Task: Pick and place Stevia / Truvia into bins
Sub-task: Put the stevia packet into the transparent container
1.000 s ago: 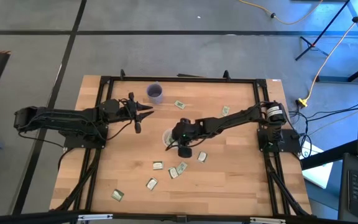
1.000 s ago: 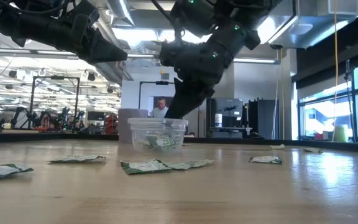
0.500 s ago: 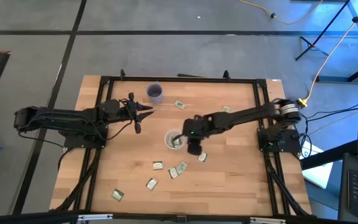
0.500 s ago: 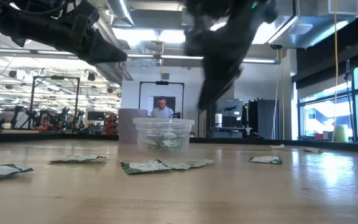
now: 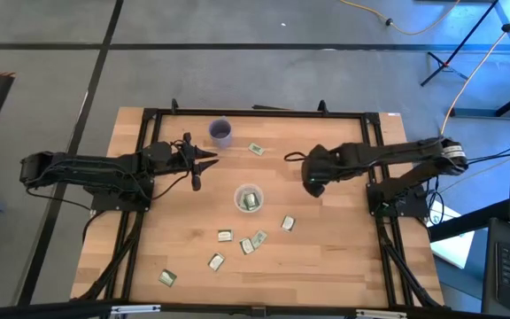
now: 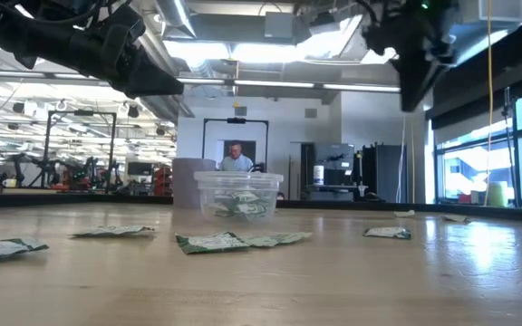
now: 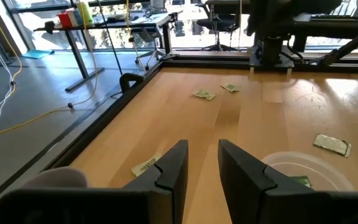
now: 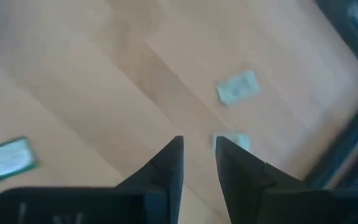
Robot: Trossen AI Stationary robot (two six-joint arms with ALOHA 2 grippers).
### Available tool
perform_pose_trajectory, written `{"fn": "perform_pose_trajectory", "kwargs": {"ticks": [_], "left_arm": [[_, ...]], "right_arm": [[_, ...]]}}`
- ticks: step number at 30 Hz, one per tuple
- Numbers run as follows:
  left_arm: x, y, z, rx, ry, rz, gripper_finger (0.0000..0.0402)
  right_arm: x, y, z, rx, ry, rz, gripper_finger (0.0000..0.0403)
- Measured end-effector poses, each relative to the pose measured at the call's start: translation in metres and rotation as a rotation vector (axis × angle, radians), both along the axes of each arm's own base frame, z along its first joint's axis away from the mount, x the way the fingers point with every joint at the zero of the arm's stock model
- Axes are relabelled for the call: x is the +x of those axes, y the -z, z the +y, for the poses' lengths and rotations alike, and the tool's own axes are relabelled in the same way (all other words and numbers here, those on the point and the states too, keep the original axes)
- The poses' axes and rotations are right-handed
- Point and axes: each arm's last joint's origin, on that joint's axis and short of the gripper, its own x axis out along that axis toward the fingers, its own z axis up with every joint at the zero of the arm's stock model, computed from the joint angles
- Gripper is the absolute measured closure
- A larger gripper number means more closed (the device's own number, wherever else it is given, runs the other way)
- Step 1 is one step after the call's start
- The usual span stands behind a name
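The clear cup (image 5: 249, 198) stands at mid-table with green-and-white sachets inside; the low view shows them through the cup's wall (image 6: 236, 194). More sachets lie flat on the wood near it (image 5: 256, 149) (image 5: 288, 223) (image 5: 226, 236) (image 5: 167, 278). My right gripper (image 5: 312, 184) hangs in the air to the right of the cup, narrowly open and holding nothing; its wrist view (image 8: 197, 144) looks down on three sachets (image 8: 238, 87) on the wood. My left gripper (image 5: 209, 159) waits left of the cup, narrowly open (image 7: 202, 149).
An opaque purple cup (image 5: 222, 133) stands near the far edge, beside the left gripper. A black frame rail (image 5: 255, 113) borders the table. Several sachets cluster on the near side of the clear cup (image 6: 214, 242). Bare wood lies at the near right.
My right gripper has risen out of the clear cup and swung toward the table's right and far side, well clear of the cup. The cup stays put with its sachets inside.
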Motion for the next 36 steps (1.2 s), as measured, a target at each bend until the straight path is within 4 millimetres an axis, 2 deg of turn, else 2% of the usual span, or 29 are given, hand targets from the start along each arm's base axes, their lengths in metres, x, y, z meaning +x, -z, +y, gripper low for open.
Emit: {"fn": "perform_pose_trajectory", "kwargs": {"ticks": [4,11,17,25,36], "left_arm": [[0.000,0.000,0.000,0.000,0.000,0.000,0.0318],[0.000,0.000,0.000,0.000,0.000,-0.001,0.0318],[0.000,0.000,0.000,0.000,0.000,-0.001,0.0318],[0.000,0.000,0.000,0.000,0.000,-0.001,0.0318],[0.000,0.000,0.000,0.001,0.000,-0.001,0.0318]], "right_arm": [[-0.014,0.023,-0.008,0.018,0.086,0.043,0.0306],[-0.027,0.077,-0.036,0.060,0.204,0.055,0.0306],[-0.042,0.109,-0.054,0.133,0.268,0.058,0.0306],[-0.047,0.130,-0.066,0.186,0.259,-0.015,0.0306],[-0.061,0.151,-0.062,0.223,0.270,-0.011,0.0307]]}}
